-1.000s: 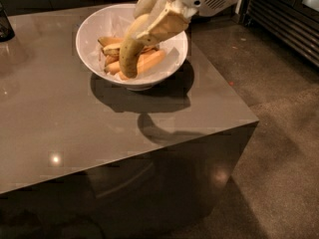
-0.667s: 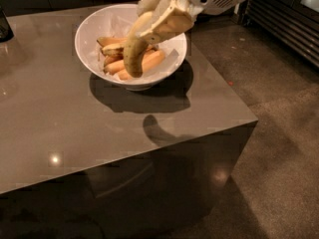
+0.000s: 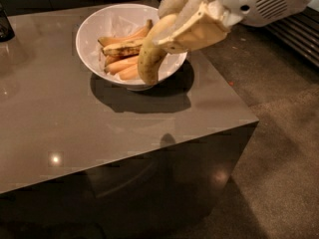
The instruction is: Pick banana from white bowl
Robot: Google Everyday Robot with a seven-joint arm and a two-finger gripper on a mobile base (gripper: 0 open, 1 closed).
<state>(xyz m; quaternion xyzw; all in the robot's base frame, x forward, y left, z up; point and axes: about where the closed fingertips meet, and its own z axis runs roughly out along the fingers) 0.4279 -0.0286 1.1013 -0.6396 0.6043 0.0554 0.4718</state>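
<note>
**Robot gripper (image 3: 167, 31) is pinching the banana (image 3: 149, 59) above the white bowl (image 3: 85, 30).**

Its beige fingers (image 3: 199, 29) are clamping the upper part of the pale yellow fruit, which is hanging curved, dark tip downward, across the bowl's near right rim. Inside the bowl, orange-toned bananas (image 3: 122, 66) are lying side by side at the front, with a brown-spotted banana (image 3: 122, 49) resting just behind them. The bowl is standing toward the far side of a glossy grey-brown table (image 3: 70, 133) and throwing a dark shadow forward. A dark object (image 3: 5, 26) is sitting at the table's far left edge. A mottled floor (image 3: 284, 133) is spreading to the right, where a slatted grille (image 3: 299, 41) is running along its far side.
</note>
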